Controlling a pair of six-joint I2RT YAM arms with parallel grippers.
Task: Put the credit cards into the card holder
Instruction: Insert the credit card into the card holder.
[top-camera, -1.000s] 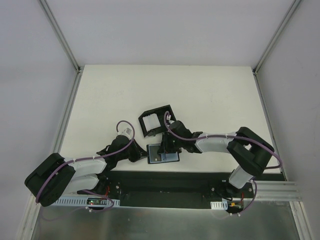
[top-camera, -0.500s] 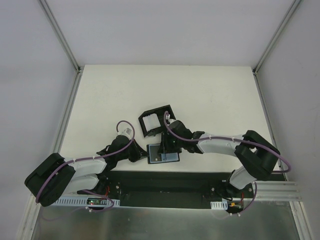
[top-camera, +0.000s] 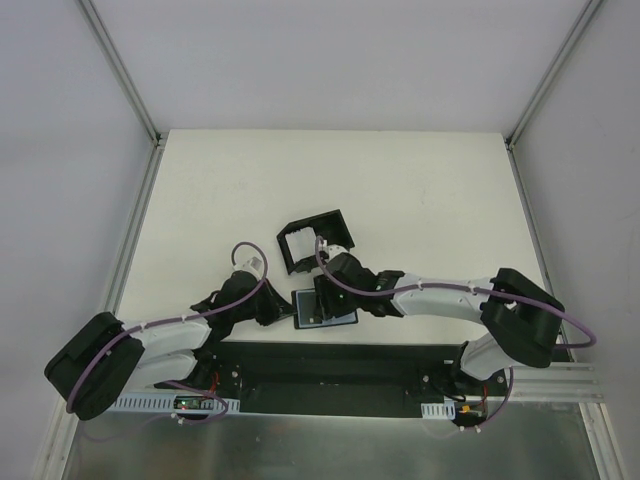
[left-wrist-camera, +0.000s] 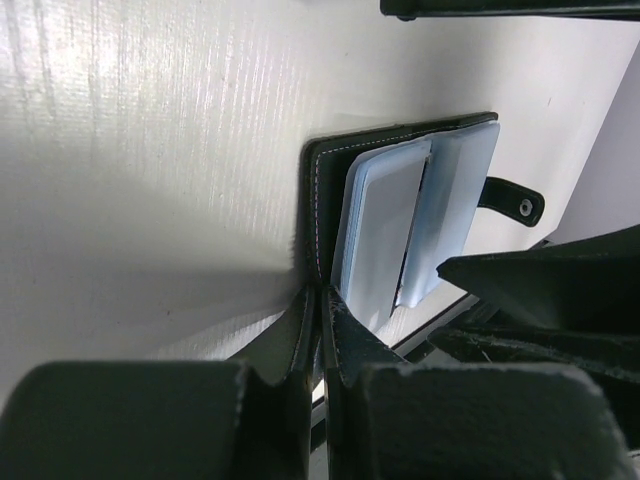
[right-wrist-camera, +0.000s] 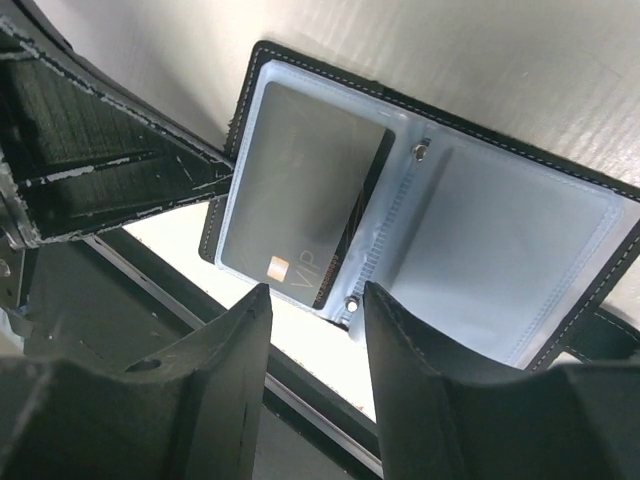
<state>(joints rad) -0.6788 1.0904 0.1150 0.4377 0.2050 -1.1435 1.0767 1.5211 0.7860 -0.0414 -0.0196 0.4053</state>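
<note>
The card holder (top-camera: 327, 307) lies open near the table's front edge, bluish-grey sleeves up. A grey card marked VIP (right-wrist-camera: 300, 195) sits in its left sleeve; the right sleeve (right-wrist-camera: 510, 260) looks empty. My left gripper (left-wrist-camera: 322, 300) is shut on the card holder's (left-wrist-camera: 400, 215) near edge, and the snap tab (left-wrist-camera: 510, 200) sticks out on the far side. Over the holder's front edge my right gripper (right-wrist-camera: 312, 310) is open with nothing between its fingers. More credit cards (top-camera: 300, 244), a whitish stack, rest in a black box behind the holder.
The black open-topped box (top-camera: 335, 222) stands just behind the card holder, close to the right wrist. A black base rail (top-camera: 340, 362) runs along the table's near edge right under the holder. White walls and metal posts frame the table.
My right gripper has opened wider and shifted slightly left and nearer over the card holder, with its elbow swinging right. The left gripper has kept its hold.
</note>
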